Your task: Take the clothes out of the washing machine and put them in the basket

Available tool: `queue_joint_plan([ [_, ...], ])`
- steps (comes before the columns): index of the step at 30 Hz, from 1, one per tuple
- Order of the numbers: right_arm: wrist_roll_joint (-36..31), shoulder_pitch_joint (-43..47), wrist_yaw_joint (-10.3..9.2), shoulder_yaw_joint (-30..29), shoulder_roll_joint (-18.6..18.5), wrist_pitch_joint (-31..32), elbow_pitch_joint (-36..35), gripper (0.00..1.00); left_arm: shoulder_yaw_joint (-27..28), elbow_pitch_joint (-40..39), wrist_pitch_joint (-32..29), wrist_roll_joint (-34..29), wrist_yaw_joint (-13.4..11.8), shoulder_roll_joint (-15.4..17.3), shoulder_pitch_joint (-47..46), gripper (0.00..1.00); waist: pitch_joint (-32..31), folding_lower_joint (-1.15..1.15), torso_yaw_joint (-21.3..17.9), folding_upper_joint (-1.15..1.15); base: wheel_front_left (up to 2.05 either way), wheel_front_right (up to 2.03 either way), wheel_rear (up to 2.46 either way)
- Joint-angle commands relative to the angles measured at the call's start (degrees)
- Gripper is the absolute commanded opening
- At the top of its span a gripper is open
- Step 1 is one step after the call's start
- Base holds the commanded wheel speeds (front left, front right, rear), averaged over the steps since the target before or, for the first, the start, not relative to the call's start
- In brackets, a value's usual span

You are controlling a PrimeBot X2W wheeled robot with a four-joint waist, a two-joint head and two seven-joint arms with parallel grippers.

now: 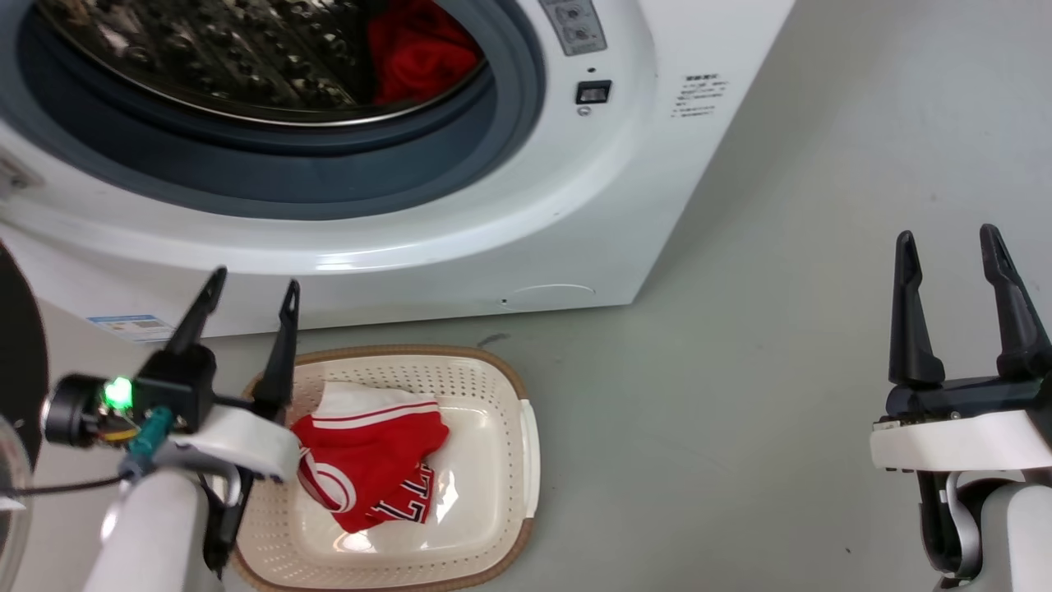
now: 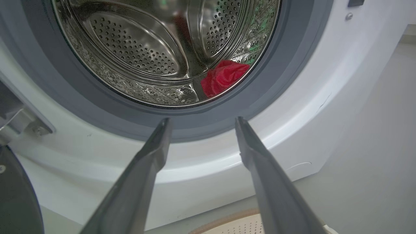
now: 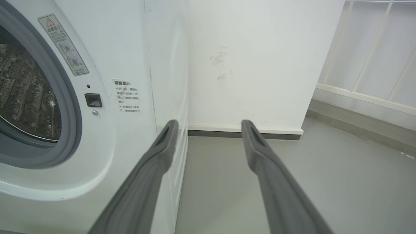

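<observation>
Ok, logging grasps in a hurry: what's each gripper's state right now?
Left gripper: open, holding nothing.
Right gripper: open, holding nothing.

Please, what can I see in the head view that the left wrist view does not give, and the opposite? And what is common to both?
The head view adds the red jersey lying in the basket, and the right gripper, open and empty. The left wrist view adds the drum's perforated back wall, seen deep inside. Both share the washing machine, the plain red garment inside the drum, the open left gripper and part of the basket's rim.
</observation>
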State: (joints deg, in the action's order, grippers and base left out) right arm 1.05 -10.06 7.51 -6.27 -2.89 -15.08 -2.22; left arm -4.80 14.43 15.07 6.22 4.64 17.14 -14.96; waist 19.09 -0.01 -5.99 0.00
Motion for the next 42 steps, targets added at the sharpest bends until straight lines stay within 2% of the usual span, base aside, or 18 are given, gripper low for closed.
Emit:
queue_joint_plan([
  [1,0.8,0.2,-0.04,0.5,0.0,-0.1,-0.2,1.00,0.1,-0.7,0.2,0.2,0.9,1.2,-2.6,1.00,1.7,0.01,-1.9,0.00,0.00,0.00,0.00],
  [8,3.0,-1.3,-0.04,1.1,0.0,-0.1,-0.5,1.00,-0.7,0.8,0.0,1.7,2.4,5.6,-10.0,1.00,6.5,0.01,-6.2,0.00,0.00,0.00,0.00],
  [13,5.4,-2.0,-0.04,1.6,0.0,-0.1,-0.9,1.00,-2.6,2.1,-3.7,3.7,2.7,9.6,-17.8,1.00,11.7,0.01,-10.2,0.00,0.00,0.00,0.00],
  [16,6.8,-2.7,-0.04,2.3,0.1,-0.1,-1.1,1.00,-4.2,3.3,-8.5,6.1,2.8,12.5,-23.8,1.00,15.0,0.01,-12.6,0.00,0.00,0.00,0.00],
  [21,9.4,-3.5,-0.05,3.8,0.1,-0.1,-1.6,1.00,-10.6,4.5,-17.2,10.1,2.8,19.0,-36.0,1.00,20.4,0.01,-16.0,0.00,0.00,0.00,0.00],
  [25,11.4,-4.5,-0.05,4.2,0.1,-0.1,-1.9,1.00,-15.5,7.6,-25.2,14.1,2.8,21.9,-47.5,1.00,24.3,0.01,-17.7,0.00,0.00,0.00,0.00],
  [33,14.4,-5.4,-0.05,7.4,0.1,-0.1,-2.4,1.00,-23.6,17.4,-40.9,17.4,2.8,24.5,-68.8,1.00,29.8,0.01,-21.2,0.00,0.00,0.00,0.00],
  [36,15.1,-4.6,-0.04,7.1,0.1,-0.1,-2.7,1.00,-26.8,20.8,-47.2,19.3,2.8,24.0,-74.2,1.00,30.7,0.01,-21.5,0.00,0.00,0.00,0.00],
  [42,15.5,-3.3,-0.04,7.2,0.1,-0.1,-3.7,1.00,-31.7,27.7,-53.8,19.9,2.8,22.5,-81.8,1.00,32.1,0.01,-21.4,0.00,0.00,0.00,0.00],
])
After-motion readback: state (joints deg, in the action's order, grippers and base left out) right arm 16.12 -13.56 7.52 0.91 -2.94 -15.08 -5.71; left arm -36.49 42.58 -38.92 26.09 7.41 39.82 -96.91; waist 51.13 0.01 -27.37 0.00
